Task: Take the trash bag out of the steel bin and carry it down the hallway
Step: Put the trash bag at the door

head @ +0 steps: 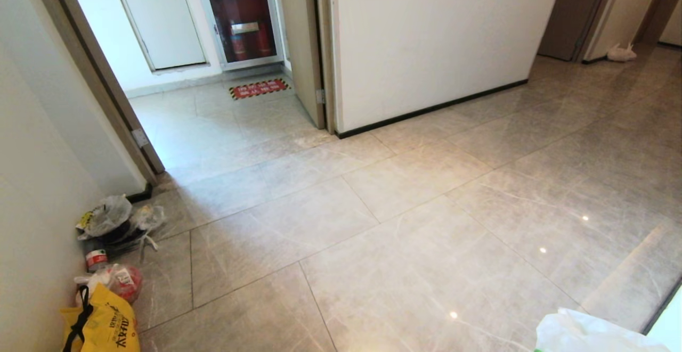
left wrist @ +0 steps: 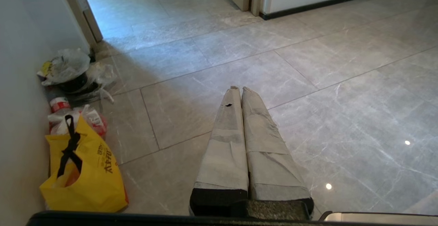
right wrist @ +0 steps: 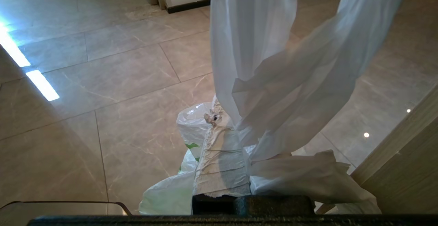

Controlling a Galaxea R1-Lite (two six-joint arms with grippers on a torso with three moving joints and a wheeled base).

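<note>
At the lower right corner of the head frame, a crumpled bit of the white trash bag (head: 586, 333) pokes into view above the grey tiled hallway (head: 405, 224) floor. The right wrist view shows it better: the right gripper (right wrist: 219, 116) has its taped fingers (right wrist: 220, 157) clamped on the bag (right wrist: 273, 82), whose thin plastic drapes up over and around them, with a patch of green print low down. A wooden edge (right wrist: 403, 150) runs along that frame's lower right.

The left gripper (left wrist: 238, 90) hangs over bare tiles, its two padded fingers (left wrist: 226, 144) pressed together with nothing between them.

Along the left wall lies a row of rubbish: a yellow bag (head: 104, 325) with black handles at the lower left of the head frame, a red-and-white packet (head: 125, 280) just above it, then a clear bag heap (head: 112, 219). An open doorway (head: 213, 101) fills the upper left, with a red floor sticker (head: 259, 88) beyond it. Far at the upper right, another white bag (head: 621, 52) sits by a dark door.
</note>
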